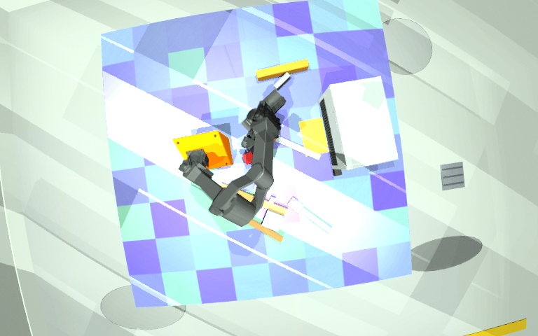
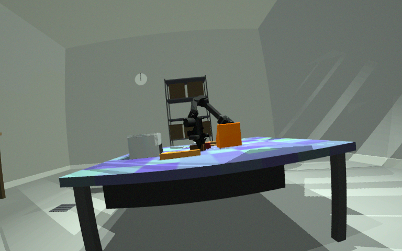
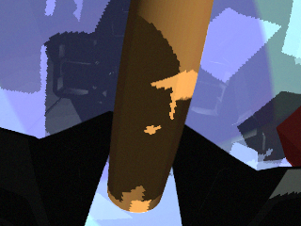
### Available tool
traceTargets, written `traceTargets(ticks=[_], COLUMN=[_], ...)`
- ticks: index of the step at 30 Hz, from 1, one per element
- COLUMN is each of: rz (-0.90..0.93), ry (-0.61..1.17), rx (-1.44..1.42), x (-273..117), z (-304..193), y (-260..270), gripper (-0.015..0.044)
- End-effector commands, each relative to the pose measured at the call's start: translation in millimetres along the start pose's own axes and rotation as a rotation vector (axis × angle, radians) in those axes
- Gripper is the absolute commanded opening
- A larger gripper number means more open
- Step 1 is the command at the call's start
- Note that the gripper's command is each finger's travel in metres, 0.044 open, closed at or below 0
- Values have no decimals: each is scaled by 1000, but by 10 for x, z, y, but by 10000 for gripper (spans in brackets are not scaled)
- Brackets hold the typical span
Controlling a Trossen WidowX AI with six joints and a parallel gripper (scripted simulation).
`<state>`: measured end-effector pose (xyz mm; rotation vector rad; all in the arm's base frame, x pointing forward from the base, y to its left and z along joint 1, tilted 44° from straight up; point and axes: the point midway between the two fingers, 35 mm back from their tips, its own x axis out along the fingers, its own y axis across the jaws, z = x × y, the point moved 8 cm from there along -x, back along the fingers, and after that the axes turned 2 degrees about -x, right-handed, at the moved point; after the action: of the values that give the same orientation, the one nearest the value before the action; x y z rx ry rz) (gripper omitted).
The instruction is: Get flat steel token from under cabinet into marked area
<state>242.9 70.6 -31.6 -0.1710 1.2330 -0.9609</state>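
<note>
Directions follow the exterior view. Near edge of table [image 1: 174, 289] [image 2: 207, 168]: one yellow bar [image 1: 282, 70] [image 2: 180, 153]; one small white block [image 1: 281, 81] just beside it. Toward the left edge: one white cabinet [image 1: 363, 122] [image 2: 143, 146], slotted along its front; contents underneath cannot be determined, and the steel token is not distinguishable. One yellow marked area [image 1: 313, 134] adjoins the slotted front.

Mid-table: one gripper [image 1: 255, 136] [image 2: 201, 146] [image 3: 145, 124], jaws clamped on one wooden handle [image 1: 276, 139] [image 2: 193, 147] [image 3: 152, 108]. One pale strip [image 1: 299, 148] reaches across the marked area toward the cabinet. One red block [image 1: 247, 157] [image 2: 208, 145] [image 3: 292, 137] is near the gripper; one orange pedestal [image 1: 225, 152] [image 2: 229, 135] stands to its right.

Toward the far edge: two wooden rods [image 1: 275, 207] [image 1: 270, 232]. Beyond the table: one shelf rack [image 2: 185, 79], two boxes [image 2: 177, 90] [image 2: 195, 89] on its upper tier; one clock [image 2: 141, 79].
</note>
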Motion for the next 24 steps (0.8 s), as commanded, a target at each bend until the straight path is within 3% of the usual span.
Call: traceTargets(ticks=[1,24], rz=[9,10], ry=[-2,-1], rx=[-3,-3], x=[-24,-29], z=[-36,-240], y=[48,243], gripper=[0,0])
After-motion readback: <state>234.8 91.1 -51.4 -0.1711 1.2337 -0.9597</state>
